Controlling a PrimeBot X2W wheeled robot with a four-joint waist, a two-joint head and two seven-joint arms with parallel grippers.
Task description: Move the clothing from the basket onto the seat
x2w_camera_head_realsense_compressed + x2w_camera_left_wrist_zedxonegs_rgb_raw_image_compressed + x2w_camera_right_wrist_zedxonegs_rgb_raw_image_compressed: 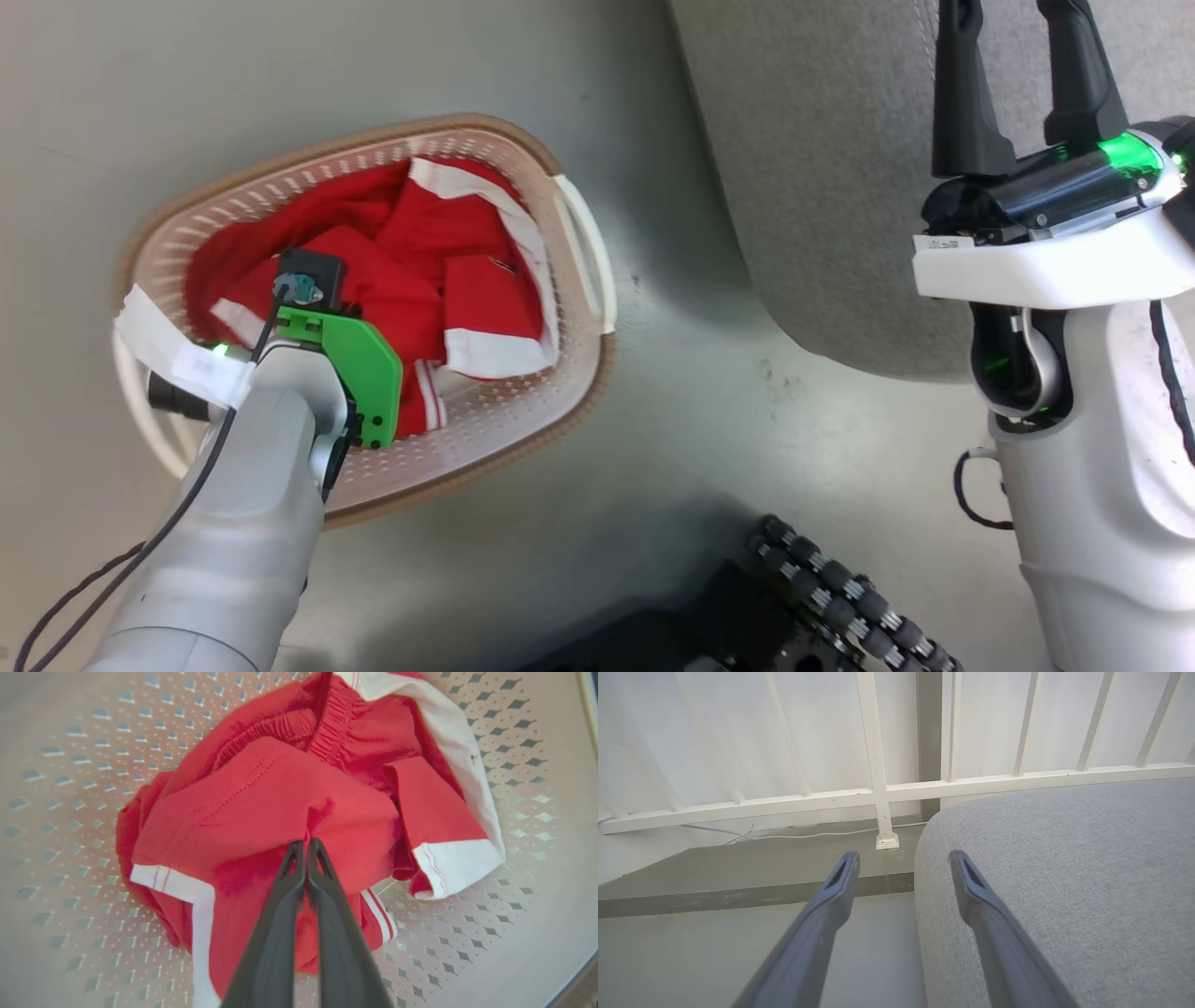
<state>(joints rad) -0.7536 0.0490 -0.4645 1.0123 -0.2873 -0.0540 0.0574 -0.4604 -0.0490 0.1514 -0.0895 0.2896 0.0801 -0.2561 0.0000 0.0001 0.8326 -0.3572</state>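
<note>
pinching the red clothes (280,793) in the basket (70,765)

the left wrist view shows what the head view hides: the left gripper (306,843) has its jaws pressed together on a pucker of the clothes, which lie heaped on the basket's bottom. from the head view, the left arm (243,485) reaches down into the basket, its wrist covering the grip. the right gripper (903,858) hangs empty with its jaws spread, at the rounded edge of the grey seat (1064,882).
</note>
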